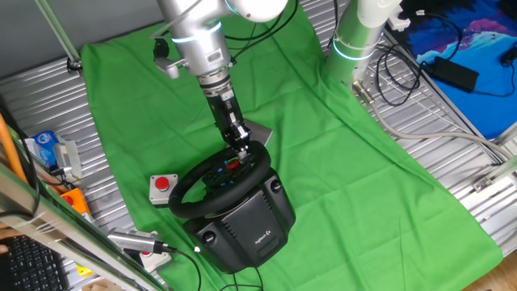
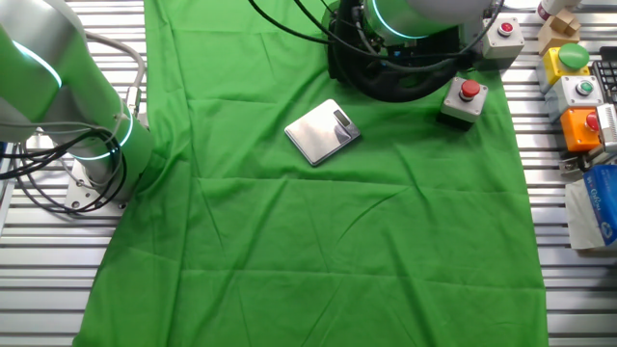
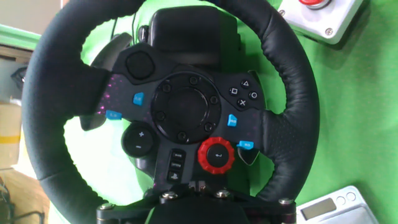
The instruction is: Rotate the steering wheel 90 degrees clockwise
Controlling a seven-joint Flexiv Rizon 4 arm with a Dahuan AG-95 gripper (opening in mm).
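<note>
The steering wheel is a black rim with red and blue buttons on its hub, mounted on a bulky black base on the green cloth. My gripper reaches over the far side of the rim to the hub and looks shut. In the hand view the wheel rim fills the frame, and its lower part runs under my gripper, whose fingertips are hidden. In the other fixed view only part of the wheel shows at the top edge, under my arm.
A small grey box with a red push button sits left of the wheel and shows in the other views. A silver pocket scale lies on the cloth behind the wheel. A second arm's base stands at the cloth's edge.
</note>
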